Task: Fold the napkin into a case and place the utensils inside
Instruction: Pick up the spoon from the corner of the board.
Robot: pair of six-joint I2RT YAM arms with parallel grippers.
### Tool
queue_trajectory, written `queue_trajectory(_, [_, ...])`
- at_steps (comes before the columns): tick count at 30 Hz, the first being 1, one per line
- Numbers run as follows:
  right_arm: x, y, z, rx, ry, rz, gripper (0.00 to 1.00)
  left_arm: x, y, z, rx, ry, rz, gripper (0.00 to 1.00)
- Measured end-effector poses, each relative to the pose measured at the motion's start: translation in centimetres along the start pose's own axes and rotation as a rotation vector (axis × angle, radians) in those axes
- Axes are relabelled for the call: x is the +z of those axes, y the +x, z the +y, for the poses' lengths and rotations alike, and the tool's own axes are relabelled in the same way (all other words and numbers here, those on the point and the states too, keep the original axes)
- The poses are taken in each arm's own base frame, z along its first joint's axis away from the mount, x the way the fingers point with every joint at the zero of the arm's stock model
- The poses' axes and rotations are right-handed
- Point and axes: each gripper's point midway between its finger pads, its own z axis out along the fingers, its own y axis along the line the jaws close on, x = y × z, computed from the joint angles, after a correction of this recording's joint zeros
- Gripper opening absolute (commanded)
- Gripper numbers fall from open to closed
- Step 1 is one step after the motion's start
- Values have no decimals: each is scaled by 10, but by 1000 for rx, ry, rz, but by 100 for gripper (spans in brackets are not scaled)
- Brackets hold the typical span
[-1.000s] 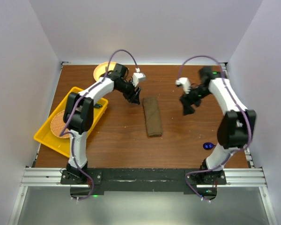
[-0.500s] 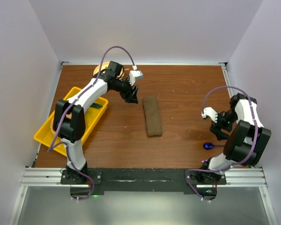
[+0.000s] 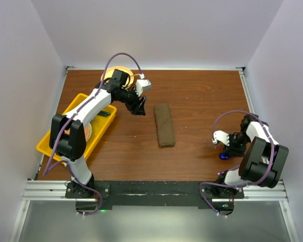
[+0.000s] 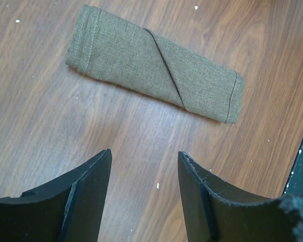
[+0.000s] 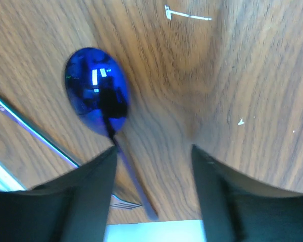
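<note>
Left arm and right arm: white links, black joint housings. A purple cable loops above each arm. A small white camera block sits at each wrist. Left pincer: fingers matte black, wedge-shaped, edges slightly worn.

The right gripper hides the middle of the fork beside the spoon

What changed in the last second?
The right pincer swung from mid-table back to the near right and now hovers, jaws open, over the blue spoon, not gripping it. The left pincer, open and empty, edged away from the case. Case and yellow tray stayed put.
</note>
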Motion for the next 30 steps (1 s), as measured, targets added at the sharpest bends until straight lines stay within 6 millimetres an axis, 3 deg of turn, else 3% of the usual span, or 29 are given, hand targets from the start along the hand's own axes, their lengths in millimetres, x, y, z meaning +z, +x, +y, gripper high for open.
queue_trajectory(3, [3,2,4,2,-6,11,24,0,0,0,0,-1,0,60])
queue_trajectory(7, [3,1,1,-7,5,6,12,0,0,1,-1,-5,2,60])
queue_trajectory(9, [2,0,-8,-24,29,-5,12,0,0,1,-1,-7,3,60])
queue_trajectory(11, [1,0,-20,-43,54,-12,19,0,1,2,-2,-10,5,60])
queue_trajectory(13, [4,2,-31,-61,70,-14,32,1,2,3,-4,-12,9,60])
queue_trajectory(17, [7,3,-43,-92,74,-19,42,1,3,4,-5,-16,14,60])
queue_trajectory(22, [6,3,-46,-89,68,-26,42,1,3,5,-7,-21,18,60])
queue_trajectory(28, [8,5,-53,-23,-6,-58,18,0,5,3,-13,-18,25,60])
queue_trajectory(30, [7,5,-59,-6,-16,-69,0,-1,3,4,-13,-19,23,61])
